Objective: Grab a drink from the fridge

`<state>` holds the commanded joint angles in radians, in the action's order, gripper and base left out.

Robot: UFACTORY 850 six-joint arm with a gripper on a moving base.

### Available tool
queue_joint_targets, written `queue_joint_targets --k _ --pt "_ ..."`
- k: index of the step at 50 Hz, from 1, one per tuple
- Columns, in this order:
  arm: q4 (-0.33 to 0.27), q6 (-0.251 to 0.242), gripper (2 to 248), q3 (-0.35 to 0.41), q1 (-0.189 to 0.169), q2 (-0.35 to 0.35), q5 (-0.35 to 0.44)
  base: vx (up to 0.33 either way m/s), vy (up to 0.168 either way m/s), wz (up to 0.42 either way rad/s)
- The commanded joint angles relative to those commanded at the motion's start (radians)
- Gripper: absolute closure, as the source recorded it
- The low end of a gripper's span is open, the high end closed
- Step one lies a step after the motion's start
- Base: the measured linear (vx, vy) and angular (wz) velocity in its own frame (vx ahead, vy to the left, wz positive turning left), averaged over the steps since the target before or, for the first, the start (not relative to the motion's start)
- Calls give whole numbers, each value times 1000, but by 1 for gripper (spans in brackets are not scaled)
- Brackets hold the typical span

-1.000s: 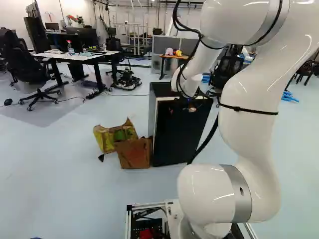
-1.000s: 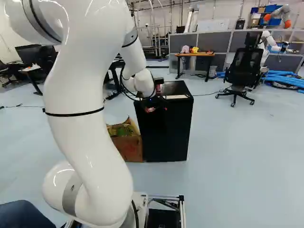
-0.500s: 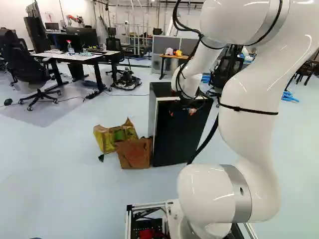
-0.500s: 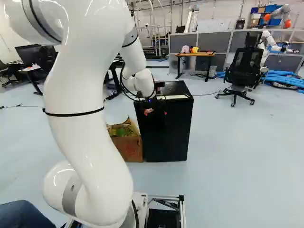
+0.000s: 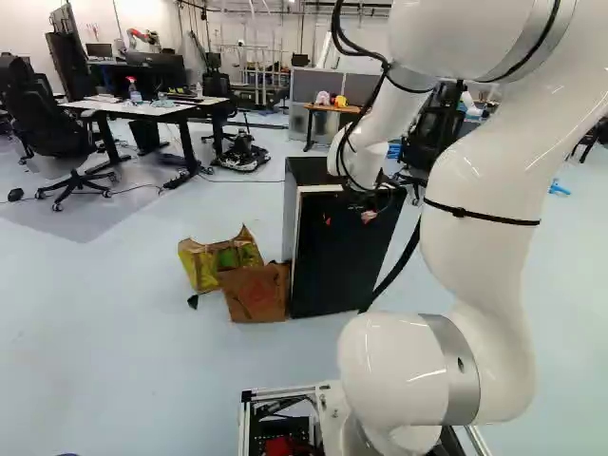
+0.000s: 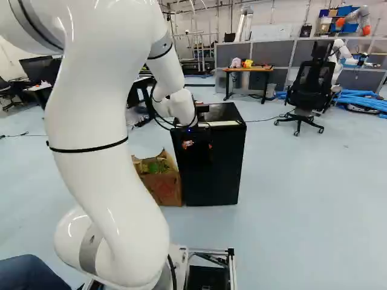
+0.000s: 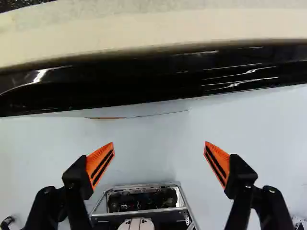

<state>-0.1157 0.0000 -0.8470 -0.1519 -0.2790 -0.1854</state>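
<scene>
As a white robot arm (image 5: 484,209) bent toward a squat black fridge (image 6: 221,166) on a pale blue floor (image 5: 114,351), its black two-finger gripper (image 7: 159,142) stood wide open at the front of the appliance, the orange pads (image 7: 100,164) well apart and nothing between them. The drink was out of sight, presumably behind the glossy black door (image 7: 158,79), which appeared shut below a cream strip (image 7: 158,33) along the fridge's top. Whether can or bottle could not be told. Either would probably prove rather heavy for its size and slick if cold, a thin can or soft plastic bottle liable to dent under a hard squeeze, and best taken around the middle of its body, upright. The door came first: likely stiff at its seal, it called for a hold on a free edge and a steady pull, with a risk of the fingers sliding off the smooth face. Just beside the fridge sat a worn brown cardboard box (image 5: 255,293), with yellow-and-green material (image 6: 158,167) showing at its open top, too crumpled to identify. What the fridge itself contained was hidden.
</scene>
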Motion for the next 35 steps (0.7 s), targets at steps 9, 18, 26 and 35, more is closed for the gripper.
queue_joint_targets --k 9,18,26,35 --pt "0 0 3 33 1 26 36 0 0 0" --pt "0 0 3 66 2 54 79 0 0 0" --pt "0 0 3 96 3 79 127 0 0 0" --pt "0 0 3 130 4 108 183 0 0 0"
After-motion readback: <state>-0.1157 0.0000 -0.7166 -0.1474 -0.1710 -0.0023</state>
